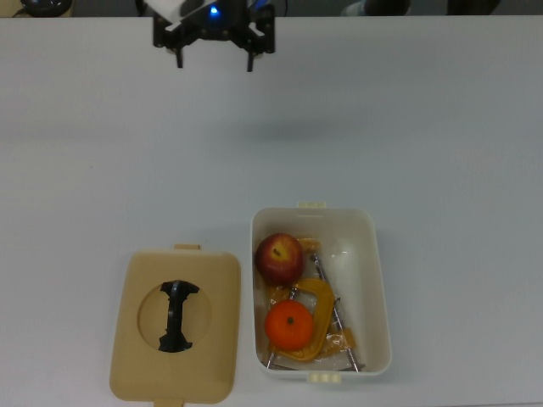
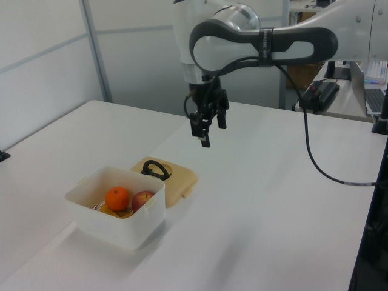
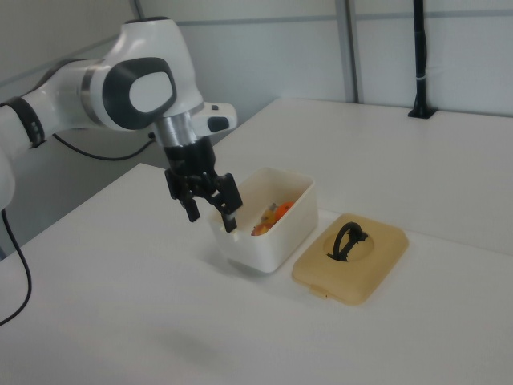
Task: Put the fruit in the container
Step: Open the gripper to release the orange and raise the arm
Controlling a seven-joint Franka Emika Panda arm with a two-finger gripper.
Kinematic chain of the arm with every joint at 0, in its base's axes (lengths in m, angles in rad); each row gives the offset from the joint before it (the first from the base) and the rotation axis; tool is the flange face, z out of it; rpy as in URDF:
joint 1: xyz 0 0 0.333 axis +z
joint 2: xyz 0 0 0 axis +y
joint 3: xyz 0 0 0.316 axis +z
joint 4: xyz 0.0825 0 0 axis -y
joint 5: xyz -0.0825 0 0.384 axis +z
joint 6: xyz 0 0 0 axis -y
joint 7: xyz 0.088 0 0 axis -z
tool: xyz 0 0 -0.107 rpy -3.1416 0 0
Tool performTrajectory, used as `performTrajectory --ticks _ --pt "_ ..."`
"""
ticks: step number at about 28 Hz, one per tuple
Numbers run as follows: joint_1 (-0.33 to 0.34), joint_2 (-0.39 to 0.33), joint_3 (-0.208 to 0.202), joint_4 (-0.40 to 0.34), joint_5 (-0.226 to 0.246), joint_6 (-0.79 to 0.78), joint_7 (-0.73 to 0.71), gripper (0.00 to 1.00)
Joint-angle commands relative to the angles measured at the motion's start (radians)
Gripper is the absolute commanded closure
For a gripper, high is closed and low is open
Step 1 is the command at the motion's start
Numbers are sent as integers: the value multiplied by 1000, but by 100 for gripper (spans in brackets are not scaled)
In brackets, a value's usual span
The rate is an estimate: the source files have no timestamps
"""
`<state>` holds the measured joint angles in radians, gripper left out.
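White and bare, the desk fills most of every view, with pale wall panels and a metal upright behind it in the left view.

Nearest in the left view sits the cream-white rectangular plastic tub. Inside it lie the dark red apple and the bright orange mandarin, apart from each other, the mandarin resting on an orange-yellow metal C-clamp. That clamp shows plainly only in the top view; the side views give little more than the fruit above the tub's rim.

Just beside the tub, on the top view's left, lies the flat tan lid with a black handle.

Farther off, well apart from the tub, the white robot arm holds its black pincer above the desk, fingers spread wide with nothing between them. In the right view the pincer overlaps the tub's front edge; the top view shows it far away, at the frame's upper edge.
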<state>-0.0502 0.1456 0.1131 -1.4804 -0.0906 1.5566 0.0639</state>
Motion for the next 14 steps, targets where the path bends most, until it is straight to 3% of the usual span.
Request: performTrajectory --ticks 1,8,14 --pt "-45 -21 -6 -43 20 16 -50 0" --pt "-92 -28 -6 -32 18 17 -61 0" --pt "-96 -24 -4 -34 20 36 -67 0"
